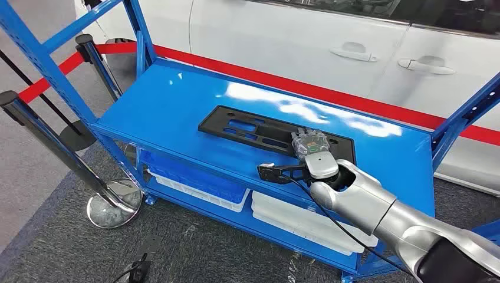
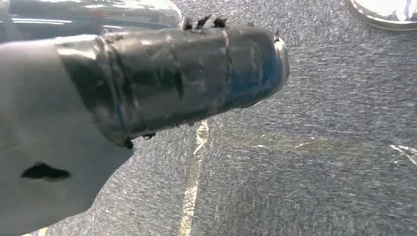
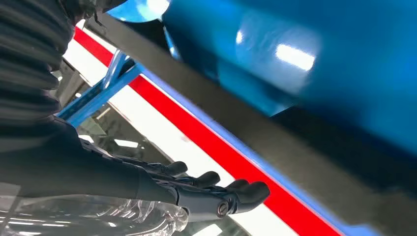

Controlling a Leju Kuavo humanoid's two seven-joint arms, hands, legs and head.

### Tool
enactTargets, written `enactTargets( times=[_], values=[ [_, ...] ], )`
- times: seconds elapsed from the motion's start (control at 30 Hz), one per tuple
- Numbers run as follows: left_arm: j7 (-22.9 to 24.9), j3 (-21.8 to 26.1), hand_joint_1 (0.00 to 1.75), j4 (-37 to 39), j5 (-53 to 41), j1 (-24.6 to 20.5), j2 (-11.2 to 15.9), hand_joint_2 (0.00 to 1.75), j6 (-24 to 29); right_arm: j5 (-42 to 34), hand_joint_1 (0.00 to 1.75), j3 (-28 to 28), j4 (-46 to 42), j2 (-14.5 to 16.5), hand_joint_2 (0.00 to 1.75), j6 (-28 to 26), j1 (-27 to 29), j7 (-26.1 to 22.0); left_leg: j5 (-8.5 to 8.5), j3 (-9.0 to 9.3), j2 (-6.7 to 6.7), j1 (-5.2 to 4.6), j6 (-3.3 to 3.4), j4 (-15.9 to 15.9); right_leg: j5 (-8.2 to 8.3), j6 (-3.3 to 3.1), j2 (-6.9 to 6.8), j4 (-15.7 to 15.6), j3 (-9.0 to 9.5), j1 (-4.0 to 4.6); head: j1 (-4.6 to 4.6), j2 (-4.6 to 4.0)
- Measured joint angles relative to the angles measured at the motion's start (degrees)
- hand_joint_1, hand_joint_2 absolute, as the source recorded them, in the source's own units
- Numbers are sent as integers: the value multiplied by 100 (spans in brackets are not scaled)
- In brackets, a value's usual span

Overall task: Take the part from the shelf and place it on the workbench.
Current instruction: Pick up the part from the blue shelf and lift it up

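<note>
A flat black part (image 1: pixel 247 127) with several cut-outs lies on the top board of the blue shelf (image 1: pixel 165 100). My right hand (image 1: pixel 308 143) is at the part's near right edge, with the silver arm reaching in from the lower right. In the right wrist view the dark fingers (image 3: pixel 236 192) stretch out straight, apart from one another, with nothing in them, beside the part's dark edge (image 3: pixel 246 128). My left hand (image 2: pixel 162 78) hangs over grey carpet. How its fingers lie I cannot tell.
A white car (image 1: pixel 330 41) stands close behind the shelf. Blue uprights (image 1: pixel 41 59) frame the shelf on both sides. A black stanchion (image 1: pixel 41 132) with a chrome base (image 1: pixel 115 203) stands at the left. White trays (image 1: pixel 295 221) lie on the lower board.
</note>
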Motion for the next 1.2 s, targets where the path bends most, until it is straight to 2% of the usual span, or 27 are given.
enactTargets(
  times=[0.07, 0.1, 0.13, 0.17, 0.2, 0.23, 0.27, 0.3, 0.37, 0.4, 0.47, 0.53, 0.57, 0.6, 0.63, 0.67, 0.73, 0.77, 0.87, 0.9, 0.97, 1.03, 1.07, 1.1, 1.13, 1.2],
  values=[
    [-1, 0, 0, 0, 5, 8, -1, 0, -1, -1, 0, 0, 7, -1, 175, 0, 26, 0, -22, 20, -5, 2, -1, 5, 75, 8, -1, 63, -88, -10, 3, 0],
    [-1, 0, 0, 0, 8, 15, -2, 0, -2, -1, 0, 0, 11, -2, 175, -1, 43, 0, -46, 44, -11, 5, -8, 13, 212, 11, -2, -8, -111, -19, 3, 0],
    [-1, 0, 0, 0, 10, 21, -3, 0, -2, -1, 0, 0, 14, -2, 175, -2, 46, 0, -74, 72, -16, 9, -21, 23, 434, 7, -2, -284, -29, -25, 4, 0],
    [-2, 0, 0, 0, 11, 26, -5, 0, -2, -1, 0, 0, 16, -2, 175, -3, 42, 0, -104, 98, -20, 14, -39, 32, 677, -5, -3, -691, 114, -27, 6, 1],
    [-2, 0, 0, 0, 11, 23, -6, 0, -2, -1, 0, 0, 17, -2, 175, -5, 33, 0, -129, 113, -23, 11, -63, 41, 844, -21, 0, -1058, 275, -17, 7, 1],
    [-1, 0, 0, 0, 12, 18, -7, 0, 2, -2, 0, 0, 18, -2, 175, -6, 28, 0, -147, 117, -25, 5, -89, 47, 932, -38, 6, -1315, 385, -3, 6, 1],
    [3, 0, 0, 0, 13, 15, -7, 0, 14, -4, 25, 1, 20, -2, 175, -8, 29, 1, -156, 115, -26, -1, -115, 47, 950, -54, 12, -1451, 443, 14, 5, 1],
    [10, 0, 0, 0, 15, 11, -7, 0, 33, -8, 69, 1, 21, -2, 175, -10, 30, 1, -156, 114, -26, -7, -143, 38, 925, -72, 17, -1472, 463, 32, 4, 1],
    [7, 0, 0, 0, 28, 13, -6, 0, 77, -26, 156, 2, 22, -2, 175, -5, 30, -2, -180, 130, -19, -7, -204, 34, 931, -126, 19, -1522, 494, 11, 4, 1],
    [-28, 0, 0, 0, 43, 13, -5, 0, 91, -42, 175, 2, 22, -3, 175, 1, 24, -5, -238, 113, -12, -6, -231, 103, 930, -163, 14, -1551, 529, -6, -2, 1],
    [-180, 0, 0, 0, 98, 11, -7, 0, 83, -78, 175, 2, 21, 0, 175, 0, 15, -12, -488, -103, 1, 1, -269, 588, 921, -229, 3, -1593, 595, -25, -11, 0],
    [-346, 0, 0, 0, 162, 11, -11, 0, 51, -101, 174, 3, 20, 6, 175, -27, 25, -15, -757, -512, 3, 5, -291, 1338, 901, -270, -1, -1589, 613, -13, -15, 0],
    [-407, 0, 0, 0, 186, 16, -12, 0, 37, -105, 173, 4, 20, 9, 175, -51, 33, -15, -782, -664, 3, 5, -297, 1564, 891, -276, 0, -1581, 616, -6, -14, 0],
    [-453, 0, 0, 0, 205, 21, -12, 0, 21, -106, 172, 5, 19, 9, 175, -82, 35, -16, -694, -712, 4, 5, -298, 1572, 878, -276, 3, -1567, 619, -3, -15, 0],
    [-495, 0, 0, 0, 219, 24, -11, 0, 3, -107, 171, 6, 19, 9, 175, -112, 34, -17, -503, -637, 5, 5, -290, 1344, 859, -270, 5, -1545, 624, -3, -16, 0],
    [-535, 0, 0, 0, 230, 24, -10, 0, -13, -107, 170, 7, 18, 10, 175, -140, 31, -18, -277, -482, 8, 5, -275, 969, 834, -257, 8, -1518, 630, -3, -16, 0],
    [-602, -1, 0, 0, 245, 14, -10, 0, -43, -108, 167, 7, 18, 10, 175, -190, 26, -20, -26, -180, 11, -9, -234, 313, 784, -212, 10, -1459, 624, 17, -12, 0],
    [-628, -1, 0, 0, 250, 13, -11, 0, -56, -108, 166, 7, 17, 9, 175, -216, 25, -20, -4, -111, 11, -18, -214, 166, 772, -185, 10, -1443, 614, 26, -9, 0],
    [-699, -2, 0, 0, 258, 22, -17, 0, -89, -107, 164, 6, 11, 8, 175, -299, 17, -21, -2, -81, 8, -21, -141, 95, 763, -98, 10, -1445, 603, 25, -6, 1],
    [-717, -2, 0, 0, 261, 23, -21, 0, -92, -106, 165, 6, 9, 7, 175, -319, 9, -22, 11, -61, 12, -10, -108, 65, 711, -68, 9, -1384, 580, 22, 3, 1],
    [-740, -2, 0, 0, 265, 19, -26, 0, -92, -104, 166, 5, 4, 3, 175, -334, -4, -23, 33, -24, 23, 11, -54, 15, 449, -17, 5, -943, 382, 5, 31, 1],
    [-757, -2, 0, 0, 268, 17, -21, 0, -95, -105, 168, 6, 4, -2, 175, -332, 22, -24, 30, -18, 26, 12, -32, 9, 131, 19, 2, -199, 26, -14, 48, 0],
    [-772, -2, 0, 0, 276, 18, -21, 0, -103, -107, 170, 7, 4, -4, 175, -332, 50, -25, 27, -18, 24, 14, -29, 10, 76, 33, 1, 51, -103, -25, 49, 0],
    [-793, -1, 0, 0, 287, 19, -23, 44, -116, -108, 171, 8, 4, -5, 175, -334, 74, -25, 23, -17, 20, 18, -29, 15, 117, 43, 0, 119, -151, -36, 50, 0],
    [-825, -1, 0, 0, 304, 21, -27, 87, -132, -109, 173, 8, 4, -7, 175, -340, 86, -26, 17, -16, 14, 24, -35, 24, 263, 49, -1, -51, -82, -46, 50, 0],
    [-921, 0, 0, 0, 352, 20, -35, 175, -194, -110, 174, 9, 3, -7, 175, -357, 83, -28, -7, -14, 3, 40, -72, 53, 622, 45, -2, -807, 273, -63, 49, 0]
  ],
)
